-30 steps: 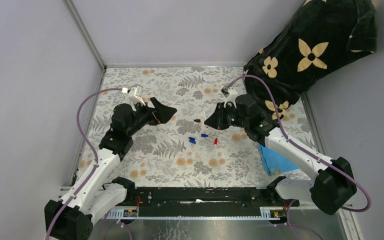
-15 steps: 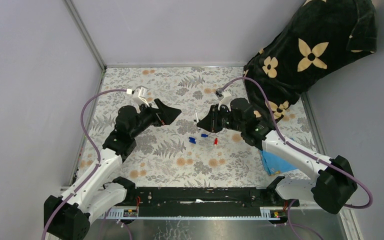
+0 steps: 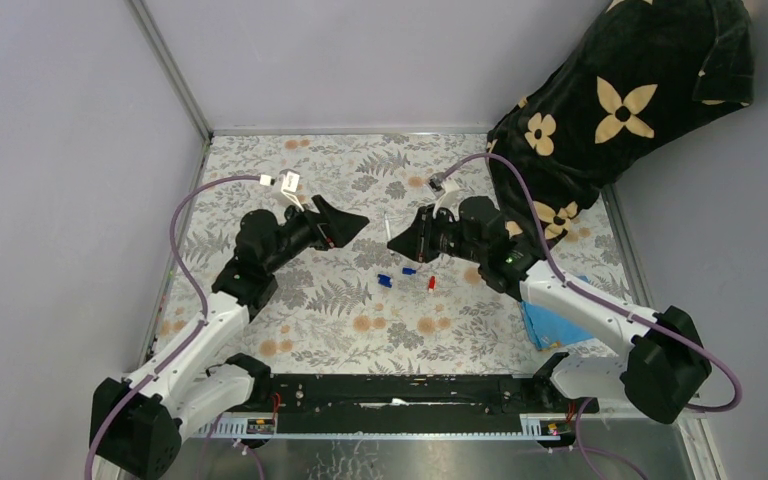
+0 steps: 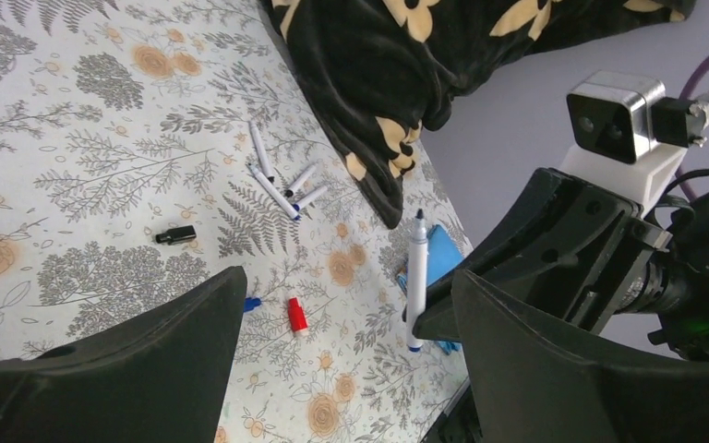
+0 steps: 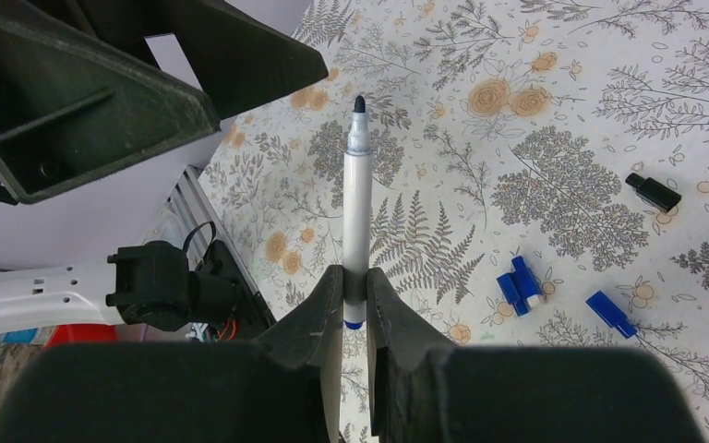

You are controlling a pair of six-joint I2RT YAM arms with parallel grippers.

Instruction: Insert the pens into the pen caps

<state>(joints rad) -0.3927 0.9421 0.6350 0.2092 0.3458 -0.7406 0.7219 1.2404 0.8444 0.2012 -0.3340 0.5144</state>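
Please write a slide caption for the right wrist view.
Right pincer holds a white pen, tip toward the open left pincer; black cap and blue caps lie on the table.

My black left gripper [image 4: 348, 286] hangs with fingers spread wide, facing my black right gripper [image 5: 354, 277], whose fingers pinch a thin white-barrelled pen [image 5: 357, 212].

A pen [image 5: 357, 212] is held in the jaws of the right gripper [image 3: 395, 240], just right of the left gripper [image 3: 358, 222]. The pen caps [image 3: 407, 274] are spread on the surface [image 3: 310, 330] nearer the arm bases. More pens [image 4: 275, 187] are laid beside the big cloth [image 3: 610, 100] at the far right.
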